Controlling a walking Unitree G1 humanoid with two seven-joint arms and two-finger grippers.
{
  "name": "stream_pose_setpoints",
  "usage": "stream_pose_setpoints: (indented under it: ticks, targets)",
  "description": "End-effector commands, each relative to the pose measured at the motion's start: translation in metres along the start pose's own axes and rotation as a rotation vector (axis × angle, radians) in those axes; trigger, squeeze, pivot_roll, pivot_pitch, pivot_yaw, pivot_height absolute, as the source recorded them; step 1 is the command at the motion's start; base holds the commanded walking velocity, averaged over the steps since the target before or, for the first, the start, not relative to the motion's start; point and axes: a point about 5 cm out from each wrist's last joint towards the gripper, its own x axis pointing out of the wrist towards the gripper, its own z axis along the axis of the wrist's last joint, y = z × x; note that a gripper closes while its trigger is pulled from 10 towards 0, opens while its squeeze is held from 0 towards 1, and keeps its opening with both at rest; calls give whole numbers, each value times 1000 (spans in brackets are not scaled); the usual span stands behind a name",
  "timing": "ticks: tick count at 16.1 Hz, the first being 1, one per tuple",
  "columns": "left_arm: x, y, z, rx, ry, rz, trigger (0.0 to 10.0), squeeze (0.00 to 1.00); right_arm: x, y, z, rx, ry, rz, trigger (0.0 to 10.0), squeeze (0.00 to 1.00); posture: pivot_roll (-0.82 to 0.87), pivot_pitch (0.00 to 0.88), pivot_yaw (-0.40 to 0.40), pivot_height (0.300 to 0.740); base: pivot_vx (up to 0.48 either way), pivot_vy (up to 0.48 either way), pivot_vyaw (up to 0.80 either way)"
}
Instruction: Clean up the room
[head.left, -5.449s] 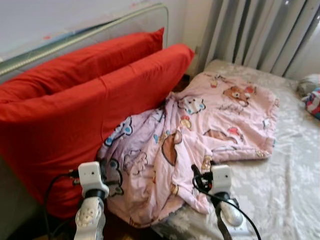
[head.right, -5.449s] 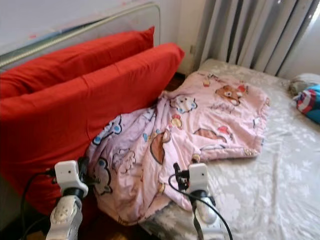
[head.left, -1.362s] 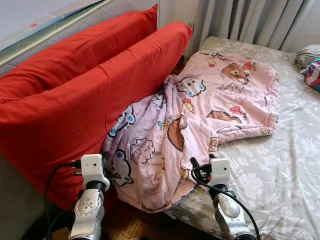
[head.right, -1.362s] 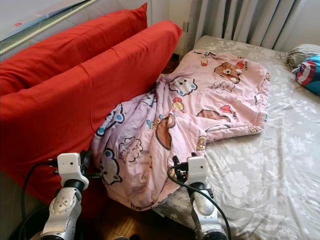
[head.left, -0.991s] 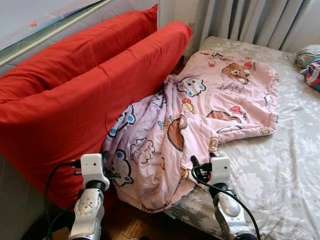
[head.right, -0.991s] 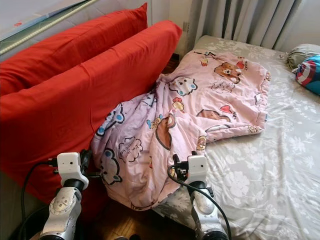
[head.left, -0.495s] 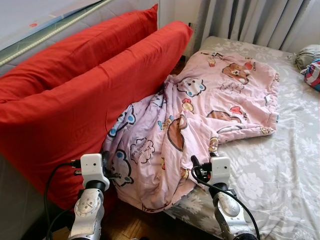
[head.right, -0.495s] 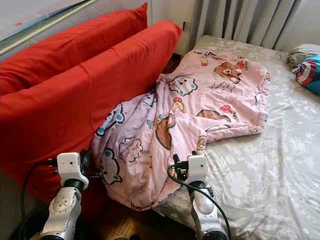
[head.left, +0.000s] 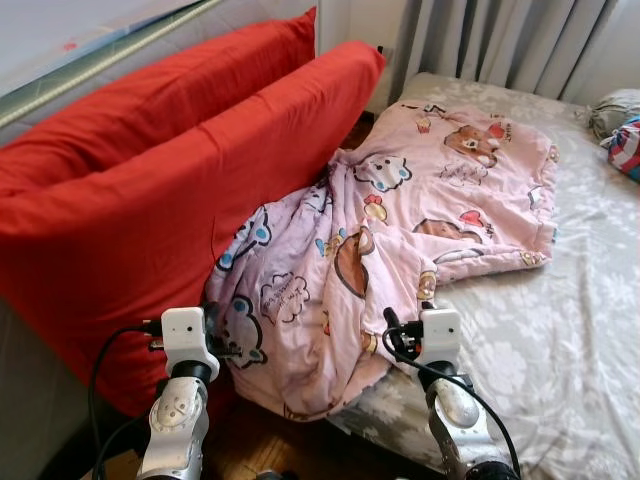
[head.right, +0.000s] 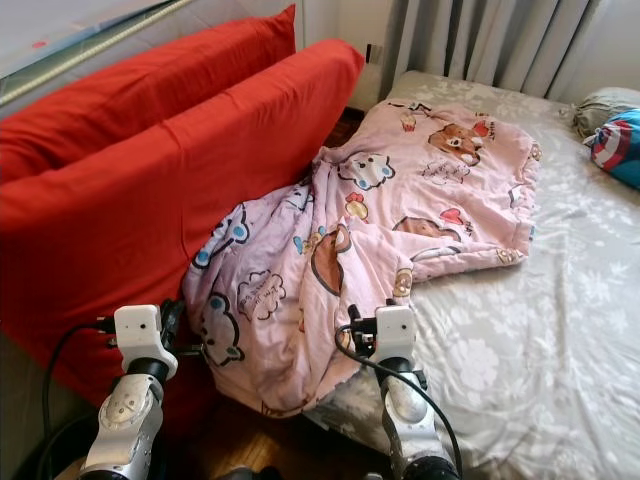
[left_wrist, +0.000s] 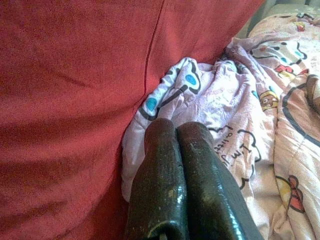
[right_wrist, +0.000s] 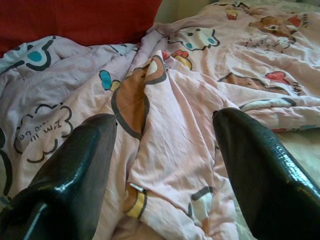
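Observation:
A pink cartoon-print blanket (head.left: 420, 220) lies crumpled across the bed's near corner, with its lower end hanging over the edge against two big red cushions (head.left: 150, 200). My left gripper (left_wrist: 176, 127) is shut with nothing between its fingers. It points at the blanket's fold where that meets the red cushion, and it sits low on the left (head.left: 222, 340). My right gripper (right_wrist: 165, 125) is open, its fingers (right_wrist: 90, 150) spread wide just above the blanket's hanging edge at the bed corner (head.left: 398, 338).
The bed has a grey flowered sheet (head.left: 570, 330). Grey curtains (head.left: 500, 40) hang behind it, and a blue-and-red item (head.left: 628, 140) lies at the far right. Dark wooden floor (head.left: 260, 450) shows between the cushions and the bed.
Since the oldest frames the view has shifted, so more of the bed and floor shows. In the last second the arms have hardly moved, and the blanket's hanging folds have shifted a little.

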Motion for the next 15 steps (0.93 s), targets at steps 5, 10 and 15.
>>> stream_pose_setpoints:
  ticks: [5,10,15]
  targets:
    - [-3,-1,-5,-4,24,0,10000,0,-1,-3,-2,-17,18,-17,10000,0,-48,81,0,686,0,0,0]
    - [-3,-2,-5,-6,28,-4,10000,0,-1,-4,-2,-12,14,-31,10000,0,-47,86,0,662,0,0,0]
    - [-3,-1,-6,-5,34,-8,10000,0,-1,-4,-4,-17,24,-33,10000,0,-50,90,3,662,0,0,0]
